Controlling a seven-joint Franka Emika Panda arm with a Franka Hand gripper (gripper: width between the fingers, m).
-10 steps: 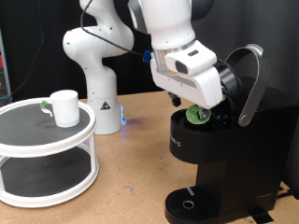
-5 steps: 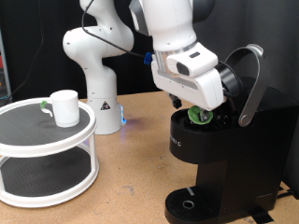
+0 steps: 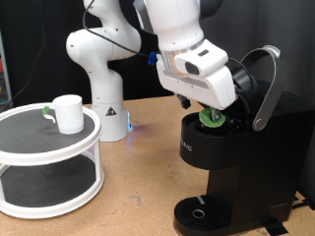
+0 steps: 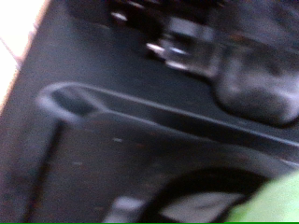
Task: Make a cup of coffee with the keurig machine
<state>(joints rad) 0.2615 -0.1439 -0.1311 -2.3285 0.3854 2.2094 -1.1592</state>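
Nearest in the exterior view, at the bottom right, the round drip tray (image 3: pixel 200 213) of the keurig machine (image 3: pixel 236 167) sits bare, with no vessel under the spout. The machine fills the right side, and its silver-grey lid handle (image 3: pixel 264 93) is swung up and back, so the brew chamber stands open from above, which is probably why the arm comes in from the top.

At the exterior view's left, a white two-tier stand (image 3: pixel 49 157) rests on the wooden surface (image 3: pixel 138 187). The cup (image 3: pixel 68 113) stands upright on its top tier, well apart from the machine, with the green mark on its handle facing left. It is parked there out of the arm's way, and judged from this, the cup has not yet been brought to the tray.

Further back, the pincer (image 3: pixel 209 114) hangs directly over the open chamber, with a green-topped pod (image 3: pixel 210 119) at its tip, level with the chamber's mouth. The fingers below the bulky white hand are apart, not clamped on the pod. The wrist view is blurred: dark machine housing and a green patch (image 4: pixel 271 203) at one corner, likely the pod's top.

Farthest, the white robot base (image 3: pixel 98 69) stands on the surface before a black backdrop.
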